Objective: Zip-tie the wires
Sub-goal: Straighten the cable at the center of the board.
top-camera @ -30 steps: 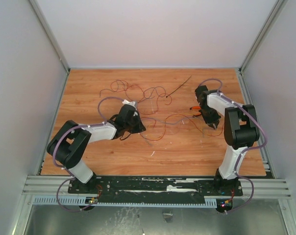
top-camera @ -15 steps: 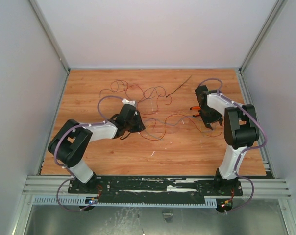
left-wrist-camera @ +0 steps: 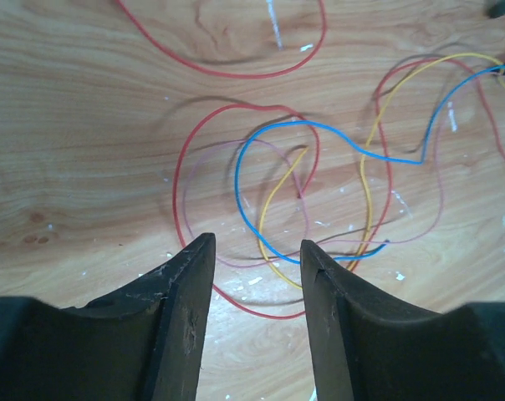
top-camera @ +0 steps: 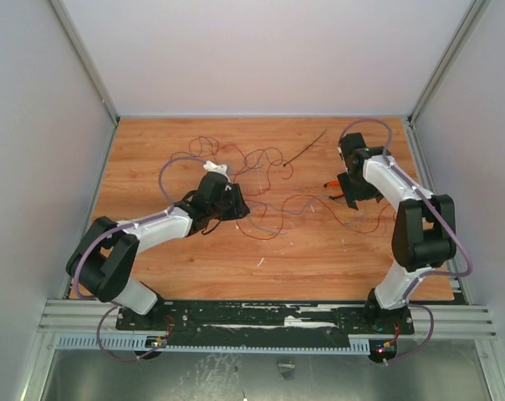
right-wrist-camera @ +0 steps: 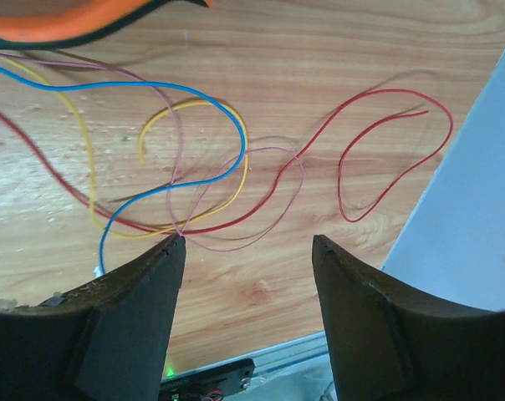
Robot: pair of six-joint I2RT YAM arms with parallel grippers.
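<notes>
My wooden table has the wires sprawled in loose loops across the middle. The black zip tie lies straight toward the far side, right of centre, with orange-handled pliers over on the right.

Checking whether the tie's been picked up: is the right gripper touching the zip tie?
Apart. The top view shows the zip tie lying on the table, with bare wood between it and the right gripper.

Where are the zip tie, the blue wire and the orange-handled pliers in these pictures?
zip tie [top-camera: 307,149]: top external view, middle of the black strip.
blue wire [right-wrist-camera: 152,83]: right wrist view, its upper stretch.
pliers [right-wrist-camera: 60,21]: right wrist view, orange handle.
</notes>
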